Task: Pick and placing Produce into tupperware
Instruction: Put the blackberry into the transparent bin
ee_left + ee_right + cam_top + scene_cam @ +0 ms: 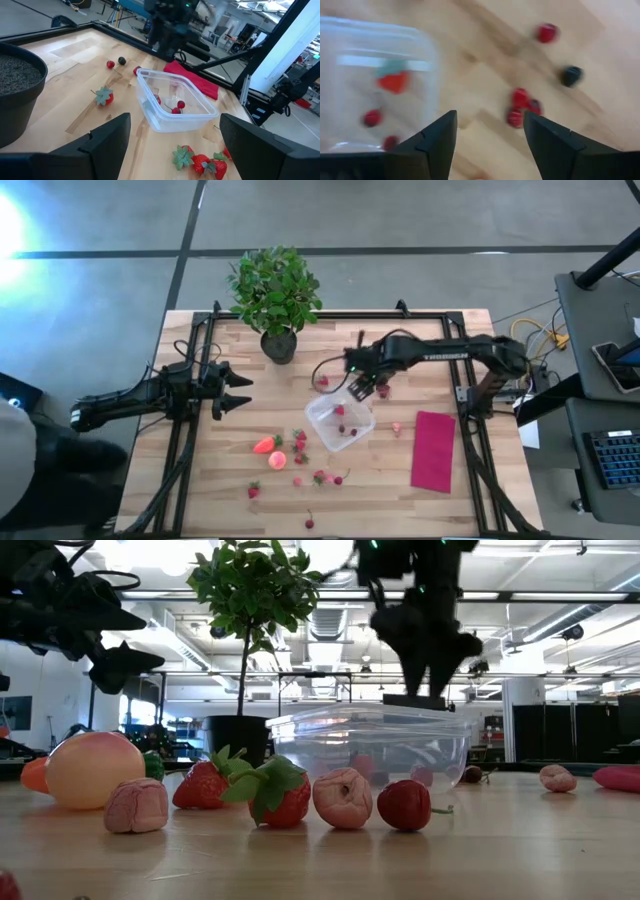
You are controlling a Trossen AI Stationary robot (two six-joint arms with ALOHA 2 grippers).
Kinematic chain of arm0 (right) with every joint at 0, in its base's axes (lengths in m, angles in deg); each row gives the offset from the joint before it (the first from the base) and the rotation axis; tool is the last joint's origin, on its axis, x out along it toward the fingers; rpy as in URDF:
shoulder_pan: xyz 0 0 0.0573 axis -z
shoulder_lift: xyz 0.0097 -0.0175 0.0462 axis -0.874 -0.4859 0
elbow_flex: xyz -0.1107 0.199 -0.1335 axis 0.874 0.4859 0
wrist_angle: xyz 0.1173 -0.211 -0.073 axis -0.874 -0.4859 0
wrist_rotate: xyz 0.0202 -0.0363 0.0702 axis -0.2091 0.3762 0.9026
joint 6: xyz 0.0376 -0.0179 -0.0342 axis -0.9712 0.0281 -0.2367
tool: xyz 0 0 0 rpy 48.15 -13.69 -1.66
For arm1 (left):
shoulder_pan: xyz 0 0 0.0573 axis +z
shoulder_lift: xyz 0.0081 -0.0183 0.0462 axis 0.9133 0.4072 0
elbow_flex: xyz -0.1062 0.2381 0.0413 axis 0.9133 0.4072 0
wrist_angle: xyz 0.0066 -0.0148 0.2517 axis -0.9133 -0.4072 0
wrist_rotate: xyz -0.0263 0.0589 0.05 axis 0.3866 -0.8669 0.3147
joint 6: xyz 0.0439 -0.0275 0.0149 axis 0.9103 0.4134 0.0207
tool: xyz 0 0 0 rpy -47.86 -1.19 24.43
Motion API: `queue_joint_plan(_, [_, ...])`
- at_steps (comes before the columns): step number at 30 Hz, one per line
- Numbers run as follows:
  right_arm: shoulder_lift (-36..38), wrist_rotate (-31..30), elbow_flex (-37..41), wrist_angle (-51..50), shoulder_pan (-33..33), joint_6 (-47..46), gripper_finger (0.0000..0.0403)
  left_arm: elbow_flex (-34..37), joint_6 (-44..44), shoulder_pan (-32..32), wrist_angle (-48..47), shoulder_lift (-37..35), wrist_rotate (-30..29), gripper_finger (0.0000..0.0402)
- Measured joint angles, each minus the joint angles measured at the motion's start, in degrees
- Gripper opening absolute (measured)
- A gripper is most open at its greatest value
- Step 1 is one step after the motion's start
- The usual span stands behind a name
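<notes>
Nearest the front edge of the counter (200,510), loose small red berries (318,477) are lying scattered, along with an orange-red strawberry (265,445) and a round pink-orange fruit (277,461), all still waiting outside the container. They are sitting just in front of and to the left of the clear tupperware (340,422), so either arm can probably reach them.

The tupperware is resting mid-counter, holding a few red berries (176,108) already, which suggests the task is partly done. A flat magenta cloth (433,450) is lying to its right, apart from it.

The right end effector (365,387) is hovering just behind the tupperware's far edge, fingers spread and empty; in its wrist view it is looking down on a cluster of red berries (522,106) and a dark berry (571,75) on the wood beside the container wall, likely lining up the next pick.

The left end effector (238,390) is waiting at the counter's left side, released and holding nothing, well apart from the produce.

Farthest back, a potted plant (275,295) is standing at the rear edge, clear of the work.
</notes>
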Motion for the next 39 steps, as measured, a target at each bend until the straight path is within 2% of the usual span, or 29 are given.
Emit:
queue_joint_plan(3, [2.34, 0.78, 5.19, 0.76, 4.11, 1.14, 0.0221, 0.0, 0.0, -0.01, 0.0, 0.0, -0.02, 0.0293])
queue_joint_plan(6, [3.82, 4.17, 9.58, 2.03, 7.49, 3.17, 0.0221, 0.0, -0.01, -0.01, 0.02, 0.0, -0.02, 0.0293])
queue_joint_plan(11, [6.28, 4.15, 15.36, 4.98, 10.27, 4.86, 0.0221, 0.0, 0.0, 0.0, 0.0, 0.0, -0.02, 0.0293])
queue_joint_plan(14, [8.01, 3.25, 17.89, 7.94, 10.72, 5.56, 0.022, 0.0, 0.01, 0.01, 0.02, 0.0, -0.02, 0.0293])
queue_joint_plan(18, [10.19, -1.58, 20.7, 12.06, 11.0, 5.86, 0.022, 0.0, 0.01, -0.01, 0.01, 0.0, -0.02, 0.0293])
queue_joint_plan(21, [11.27, -1.77, 22.42, 14.89, 11.83, 5.61, 0.0219, 0.0, -0.01, -0.01, 0.0, 0.0, -0.02, 0.0293])
queue_joint_plan(27, [11.08, -1.37, 25.85, 17.87, 11.77, 3.48, 0.0219, 0.0, 0.0, 0.0, 0.0, 0.0, -0.02, 0.0293])
queue_joint_plan(32, [11.02, -1.96, 28.59, 26.4, 12.72, 2.57, 0.0219, 0.0, 0.01, -0.01, 0.02, 0.0, -0.02, 0.0293])
queue_joint_plan(39, [6.38, -2.47, 29.46, 28.9, 15.51, 2.2, 0.0219, 0.0, 0.01, 0.01, 0.0, 0.0, -0.02, 0.0293])
